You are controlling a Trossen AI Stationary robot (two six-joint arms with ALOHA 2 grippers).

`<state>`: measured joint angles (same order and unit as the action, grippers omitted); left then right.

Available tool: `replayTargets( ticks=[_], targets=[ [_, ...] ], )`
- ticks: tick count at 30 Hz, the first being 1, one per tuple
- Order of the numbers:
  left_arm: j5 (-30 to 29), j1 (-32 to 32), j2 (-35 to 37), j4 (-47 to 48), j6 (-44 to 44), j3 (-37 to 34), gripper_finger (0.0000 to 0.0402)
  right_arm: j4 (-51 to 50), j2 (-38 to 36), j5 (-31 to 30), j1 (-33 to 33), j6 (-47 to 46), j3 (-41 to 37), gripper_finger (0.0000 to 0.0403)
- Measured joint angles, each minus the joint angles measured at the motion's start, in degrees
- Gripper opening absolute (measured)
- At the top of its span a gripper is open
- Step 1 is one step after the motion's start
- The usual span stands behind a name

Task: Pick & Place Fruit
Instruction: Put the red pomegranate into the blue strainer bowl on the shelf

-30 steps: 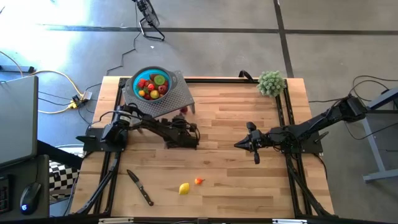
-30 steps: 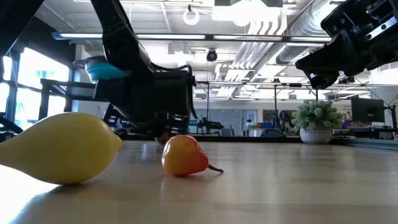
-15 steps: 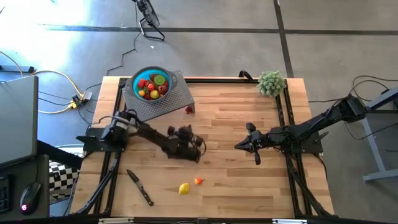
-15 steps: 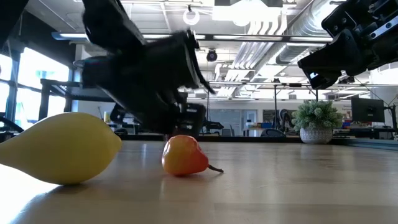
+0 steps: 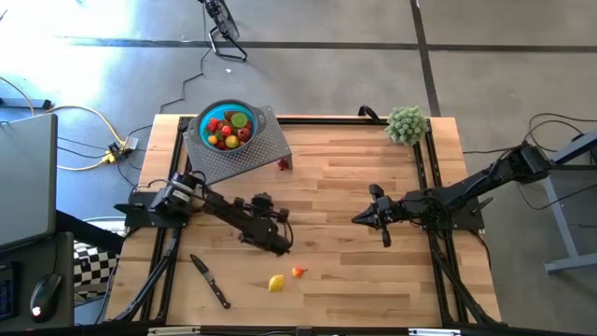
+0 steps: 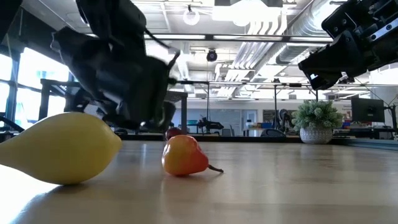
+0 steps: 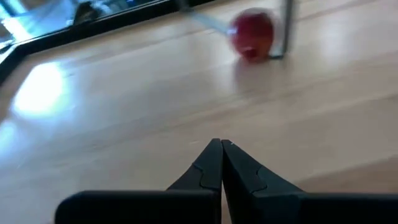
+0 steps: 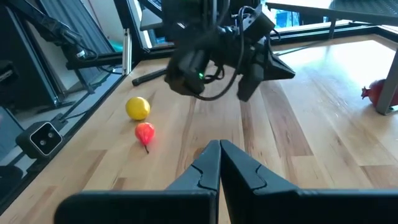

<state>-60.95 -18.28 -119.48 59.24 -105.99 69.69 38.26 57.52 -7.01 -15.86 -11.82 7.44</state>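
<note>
Yellow fruit (image 6: 59,148) cut by low view's edge; left arm (image 6: 115,68) blurred.

- Bowl (image 5: 227,127) holding fruit sits on perforated stand (image 5: 254,147), far-left corner of counter (image 5: 345,177).
- One fruit (image 5: 283,164) on counter, just beside stand's leg.
- Plant ball (image 5: 407,123) at far-right corner.
- Knife (image 5: 211,281) near-left; lemon (image 5: 276,283) and small pear (image 5: 298,272) right of it, close together.
- Left tool (image 5: 283,245) just behind lemon; right tool (image 5: 357,217) mid-right, well apart.
</note>
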Motion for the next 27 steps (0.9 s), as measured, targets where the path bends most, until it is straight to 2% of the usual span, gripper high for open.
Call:
replayTargets(
  ticks=[5,11,16,22,27],
  targets=[
    [-1.8,1.7,-2.7,1.8,-2.9,0.0,0.0000,-0.4,0.0,0.0,0.0,0.0,0.0,0.0003],
    [-4.0,5.4,-7.5,-2.8,-5.9,0.0,0.0000,-0.6,0.0,0.0,0.0,0.0,0.0,0.0003],
    [-5.4,8.8,-8.9,-6.1,-8.3,0.2,0.0000,-0.9,0.0,0.0,0.0,-0.2,0.0,0.0002],
    [-10.5,12.3,-9.1,-11.8,-2.3,0.1,0.0000,-1.3,0.0,0.0,0.0,-0.1,0.0,0.0002],
    [-11.6,15.7,-9.3,-19.1,4.3,0.0,0.0000,-1.4,0.0,-0.1,0.0,0.0,0.0,0.0002]
  ],
)
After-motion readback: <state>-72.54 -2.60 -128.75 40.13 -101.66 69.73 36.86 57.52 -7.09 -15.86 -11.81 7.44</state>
